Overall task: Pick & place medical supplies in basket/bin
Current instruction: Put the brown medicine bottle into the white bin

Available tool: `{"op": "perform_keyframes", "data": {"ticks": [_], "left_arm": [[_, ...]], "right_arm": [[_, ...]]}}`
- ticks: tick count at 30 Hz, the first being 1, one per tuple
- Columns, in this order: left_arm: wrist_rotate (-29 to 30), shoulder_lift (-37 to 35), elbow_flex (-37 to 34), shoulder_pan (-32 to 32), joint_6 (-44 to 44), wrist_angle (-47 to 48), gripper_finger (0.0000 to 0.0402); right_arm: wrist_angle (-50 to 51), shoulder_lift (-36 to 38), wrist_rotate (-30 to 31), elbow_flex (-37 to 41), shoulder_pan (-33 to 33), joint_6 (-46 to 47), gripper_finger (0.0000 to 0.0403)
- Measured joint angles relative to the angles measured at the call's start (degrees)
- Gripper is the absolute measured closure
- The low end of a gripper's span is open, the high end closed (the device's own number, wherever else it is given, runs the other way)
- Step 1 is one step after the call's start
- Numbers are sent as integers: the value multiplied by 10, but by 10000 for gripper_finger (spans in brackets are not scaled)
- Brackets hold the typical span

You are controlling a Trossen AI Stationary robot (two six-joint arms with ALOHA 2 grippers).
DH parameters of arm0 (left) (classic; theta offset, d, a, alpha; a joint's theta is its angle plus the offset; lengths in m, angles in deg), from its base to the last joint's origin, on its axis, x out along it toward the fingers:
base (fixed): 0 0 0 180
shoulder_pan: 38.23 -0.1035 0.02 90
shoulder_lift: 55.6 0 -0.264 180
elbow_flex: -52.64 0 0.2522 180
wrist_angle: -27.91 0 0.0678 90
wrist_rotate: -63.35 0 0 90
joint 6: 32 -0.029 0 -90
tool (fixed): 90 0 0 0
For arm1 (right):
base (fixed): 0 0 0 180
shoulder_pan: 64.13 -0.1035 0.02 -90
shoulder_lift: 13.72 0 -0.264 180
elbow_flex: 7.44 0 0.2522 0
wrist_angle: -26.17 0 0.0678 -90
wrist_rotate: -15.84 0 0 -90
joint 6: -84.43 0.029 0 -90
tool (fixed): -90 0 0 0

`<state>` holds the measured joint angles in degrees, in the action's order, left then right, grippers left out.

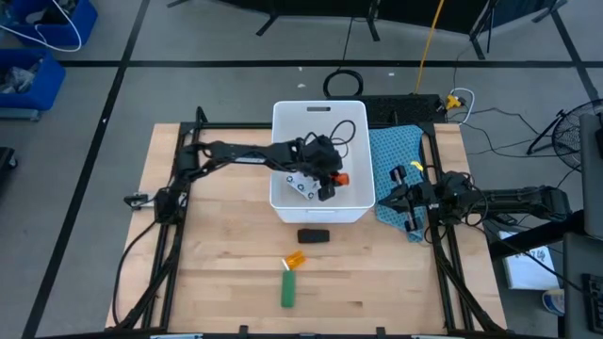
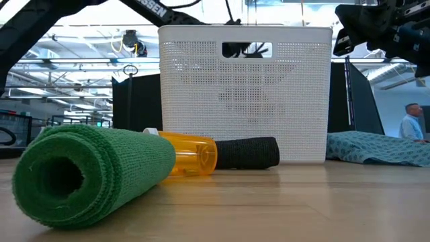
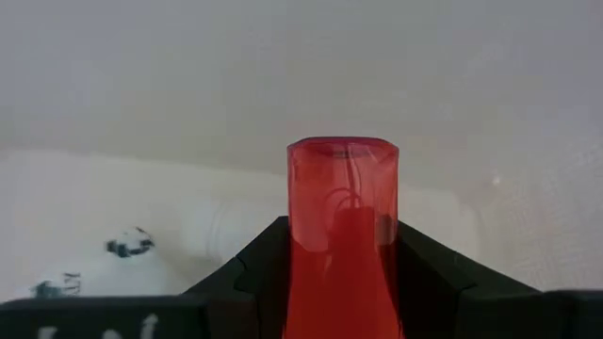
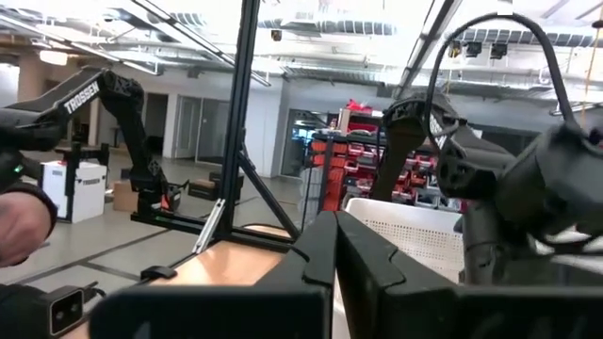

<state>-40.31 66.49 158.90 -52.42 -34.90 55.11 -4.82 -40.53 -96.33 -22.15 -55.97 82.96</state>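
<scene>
The white tub (image 1: 320,212) stands mid-table, its perforated wall (image 2: 245,101) facing the low view. My left gripper (image 1: 330,181) reaches down into it, shut on the red bottle (image 3: 341,226); the bottle's cap is hidden. A white packet with print (image 1: 303,186) lies flat on the tub's floor (image 3: 122,259). On the table in front of the tub lie a black piece (image 1: 314,235), an orange piece (image 1: 296,260) and a green roll (image 1: 288,289). My right gripper (image 1: 412,200) waits shut over the blue-green cloth (image 1: 396,151). My left gripper pinches the red bottle's body (image 3: 339,273) between its two fingers (image 3: 259,259), one on each side. The bottle lies along the fingers, and its flat red end (image 3: 341,151) sticks out past their tips. It is inside the tub, above the floor beside the white packet.
The blue-green cloth (image 2: 376,148) lies right of the tub, under my right arm. In the low view the green roll (image 2: 94,171), orange piece (image 2: 191,154) and black piece (image 2: 248,153) lie in a row before the tub. Bare wood spreads left and near. A person (image 2: 410,121) stands far behind.
</scene>
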Motion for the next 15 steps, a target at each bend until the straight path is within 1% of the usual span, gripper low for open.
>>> {"op": "perform_keyframes", "data": {"ticks": [7, 15], "left_arm": [[-58, 31, 0, 1, -12, 24, 252], [-58, 48, 0, 1, -24, 25, 251]], "right_arm": [[0, 0, 13, 0, 0, -11, 403], [0, 0, 13, 0, 0, -23, 403]]}}
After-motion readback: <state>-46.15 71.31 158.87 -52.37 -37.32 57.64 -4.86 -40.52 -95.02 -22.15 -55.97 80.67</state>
